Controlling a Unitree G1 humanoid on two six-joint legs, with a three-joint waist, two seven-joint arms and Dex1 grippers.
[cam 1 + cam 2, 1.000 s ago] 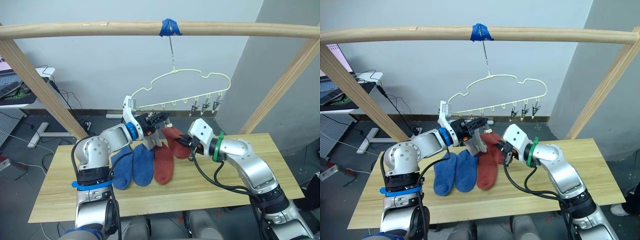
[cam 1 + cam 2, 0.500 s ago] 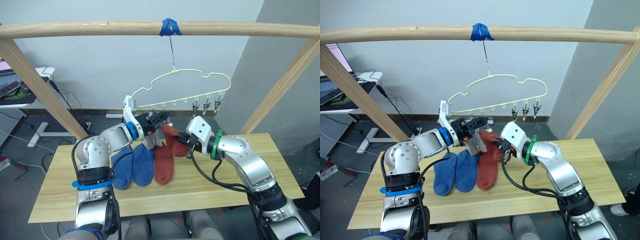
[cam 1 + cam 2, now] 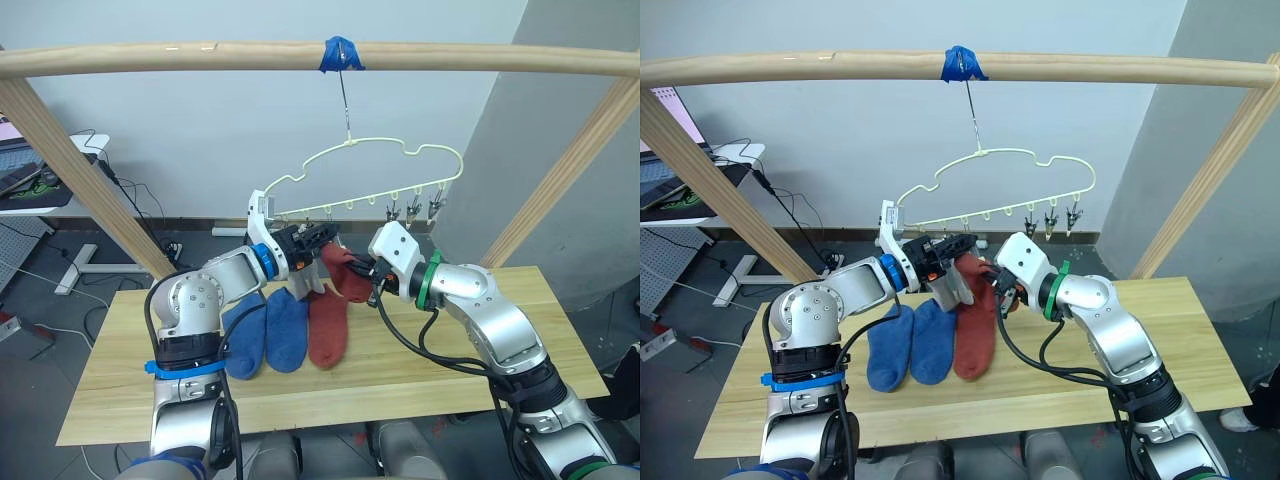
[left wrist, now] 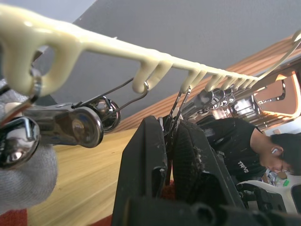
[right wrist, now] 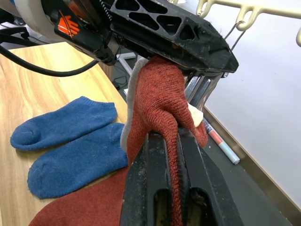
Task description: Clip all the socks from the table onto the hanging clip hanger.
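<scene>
table (image 3: 420,360): two blue socks (image 3: 270,332) and one rust-red sock (image 3: 328,328) lying flat
right gripper (image 5: 171,155): clamped on rust-red sock (image 5: 157,106), raised nearer clip hanger (image 3: 365,185) than before
left gripper (image 4: 170,141): pinching hanger clip (image 4: 175,110)

Both head views look forward and down from above the table (image 3: 420,370), the clip hanger (image 3: 360,175) at upper centre. The left wrist view looks up, very near, along that hanger's clips. The right wrist view looks closely at the rust-red sock (image 5: 157,101), sharing the blue socks (image 5: 70,141) with the head views.
</scene>
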